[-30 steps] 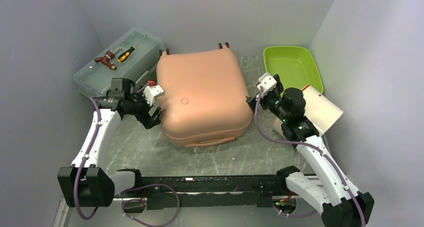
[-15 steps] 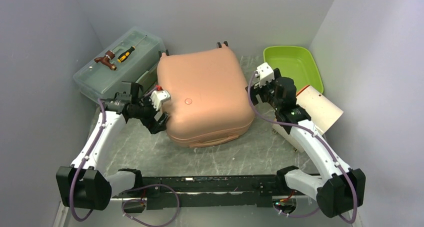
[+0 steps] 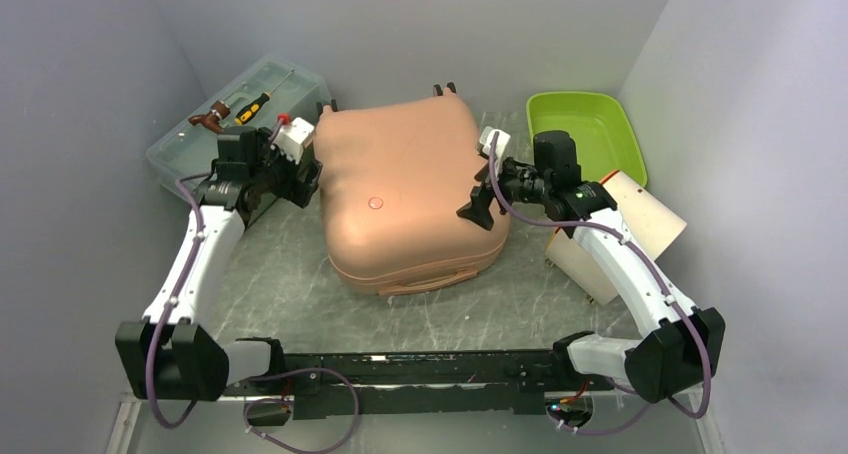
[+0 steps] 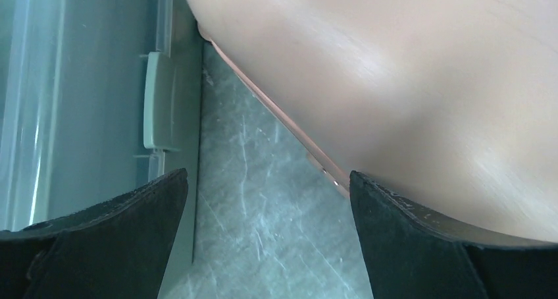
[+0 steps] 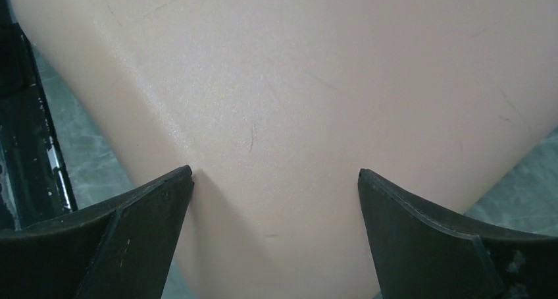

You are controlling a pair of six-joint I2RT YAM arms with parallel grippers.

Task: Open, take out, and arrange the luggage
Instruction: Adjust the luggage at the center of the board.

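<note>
Fingers [image 5: 112, 240] on both grippers are standing wide and holding nothing, one on each side of the closed luggage [image 3: 400, 189].
Luggage is lying flat mid-table [image 3: 440, 309], with its handle facing the arms. The right gripper [image 5: 275, 174] is hanging over the smooth right side, and the left gripper [image 4: 268, 180] is straddling the left seam, just beside the toolbox [image 3: 200, 144]. A push here is likely risking the pads skidding off the shell, the case sliding toward the tray [image 3: 580, 124], or a finger snagging the toolbox.
</note>
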